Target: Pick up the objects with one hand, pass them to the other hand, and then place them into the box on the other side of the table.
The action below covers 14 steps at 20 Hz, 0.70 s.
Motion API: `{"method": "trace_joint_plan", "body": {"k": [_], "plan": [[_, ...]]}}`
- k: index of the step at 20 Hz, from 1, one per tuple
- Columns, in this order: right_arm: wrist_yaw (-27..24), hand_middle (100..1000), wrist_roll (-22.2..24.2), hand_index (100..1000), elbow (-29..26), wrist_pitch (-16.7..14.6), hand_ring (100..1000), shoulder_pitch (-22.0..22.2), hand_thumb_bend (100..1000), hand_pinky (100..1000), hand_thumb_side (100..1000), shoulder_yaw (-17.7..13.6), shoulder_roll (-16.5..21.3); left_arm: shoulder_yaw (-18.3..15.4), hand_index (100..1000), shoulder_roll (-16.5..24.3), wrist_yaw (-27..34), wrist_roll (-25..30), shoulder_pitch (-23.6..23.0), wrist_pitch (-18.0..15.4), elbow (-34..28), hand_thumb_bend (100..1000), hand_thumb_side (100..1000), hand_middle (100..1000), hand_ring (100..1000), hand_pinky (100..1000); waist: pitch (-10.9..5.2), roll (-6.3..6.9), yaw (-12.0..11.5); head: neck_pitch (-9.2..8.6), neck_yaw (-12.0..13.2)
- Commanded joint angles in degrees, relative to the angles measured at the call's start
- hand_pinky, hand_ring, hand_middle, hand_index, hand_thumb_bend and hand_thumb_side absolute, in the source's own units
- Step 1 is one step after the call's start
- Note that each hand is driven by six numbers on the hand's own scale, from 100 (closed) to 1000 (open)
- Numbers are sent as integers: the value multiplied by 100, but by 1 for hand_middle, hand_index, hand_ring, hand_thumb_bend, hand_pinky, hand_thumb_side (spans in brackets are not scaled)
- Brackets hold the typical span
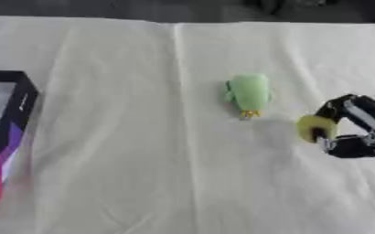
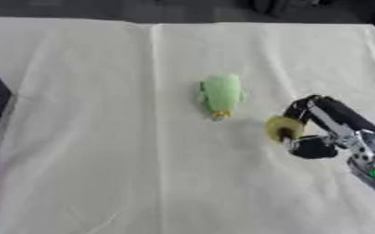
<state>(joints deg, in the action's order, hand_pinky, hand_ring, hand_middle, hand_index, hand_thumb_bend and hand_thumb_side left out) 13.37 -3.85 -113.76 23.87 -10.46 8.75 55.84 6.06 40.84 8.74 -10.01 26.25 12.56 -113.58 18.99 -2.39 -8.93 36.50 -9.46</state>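
A light green soft toy (image 1: 248, 93) with small yellow feet lies on the white cloth, a little right of the middle. My right hand (image 2: 323, 130) comes in from the right edge, its fingers curled round a small round yellow object (image 2: 282, 128) that it holds just above the cloth, right of and below the toy. The box (image 1: 7, 123), black-walled with purple and red on its side, stands at the left edge. My left hand shows in neither view.
A white cloth (image 1: 142, 160) covers the table, creased by folds running top to bottom. A dark strip (image 1: 103, 9) lies beyond the table's far edge.
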Motion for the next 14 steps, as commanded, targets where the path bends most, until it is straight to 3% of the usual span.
{"method": "trace_joint_plan", "body": {"k": [1, 8, 14], "plan": [[216, 556, -281, 536, -83, -285, 591, -323, 100, 823, 100, -170, -28, -34, 817, 145, 67, 12, 127, 25, -101, 614, 562, 772, 902, 894, -172, 27, 15, -14, 63], [813, 549, -889, 530, -83, -893, 596, -1182, 100, 827, 100, 189, -373, 64, 816, 126, 360, 147, 295, 266, -96, 605, 564, 780, 914, 894, -249, 73, 37, -28, 189], [1320, 546, -1397, 526, -83, -1400, 605, -1889, 100, 827, 100, 645, -696, 383, 818, 210, 678, 552, 725, 494, -97, 592, 567, 782, 911, 891, -305, 107, 57, -30, 282]]}}
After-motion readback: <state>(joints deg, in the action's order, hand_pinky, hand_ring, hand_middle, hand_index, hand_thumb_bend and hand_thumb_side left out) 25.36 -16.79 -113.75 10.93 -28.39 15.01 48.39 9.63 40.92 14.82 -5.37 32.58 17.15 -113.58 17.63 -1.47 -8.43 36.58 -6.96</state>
